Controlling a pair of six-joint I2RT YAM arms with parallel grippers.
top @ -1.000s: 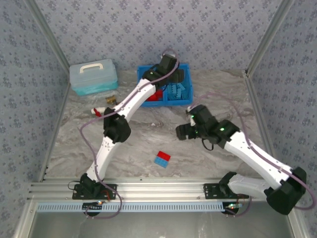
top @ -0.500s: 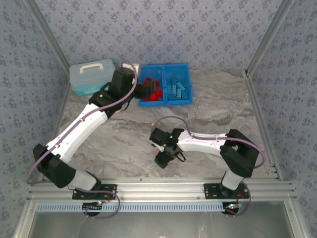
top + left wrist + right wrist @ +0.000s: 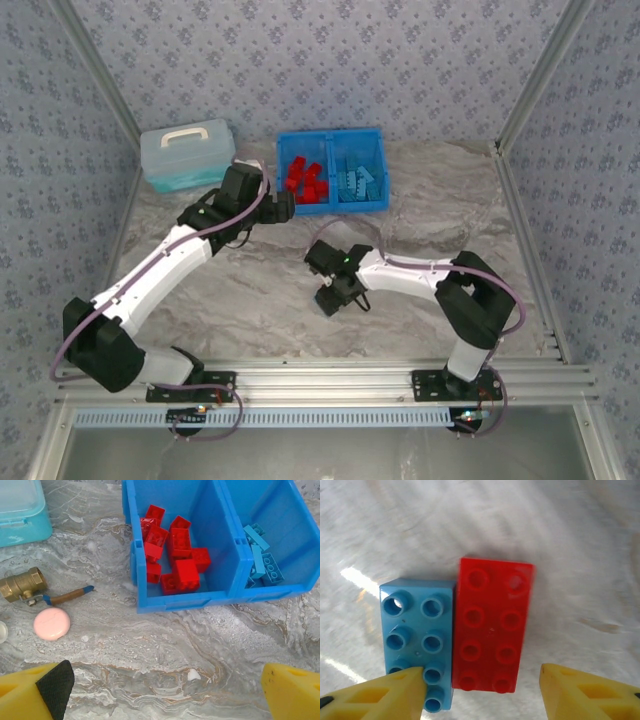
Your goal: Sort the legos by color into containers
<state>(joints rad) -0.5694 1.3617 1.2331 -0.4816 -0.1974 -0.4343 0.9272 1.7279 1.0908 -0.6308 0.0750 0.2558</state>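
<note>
A yellow fingertip (image 3: 385, 695) covers a corner of the blue lego (image 3: 415, 625); the teal box (image 3: 20, 510) is cropped at the edge.

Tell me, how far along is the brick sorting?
Mostly done: a pile of red bricks lies in the bin's left compartment, light blue bricks in the right. In hand: the right arm's jaws stand open over one red brick and one blue brick touching on the table. Those two look like the last.

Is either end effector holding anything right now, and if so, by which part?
Nothing is held. The left end effector is open over bare table. The right end effector straddles the red lego beside the blue lego, unclamped.
</note>
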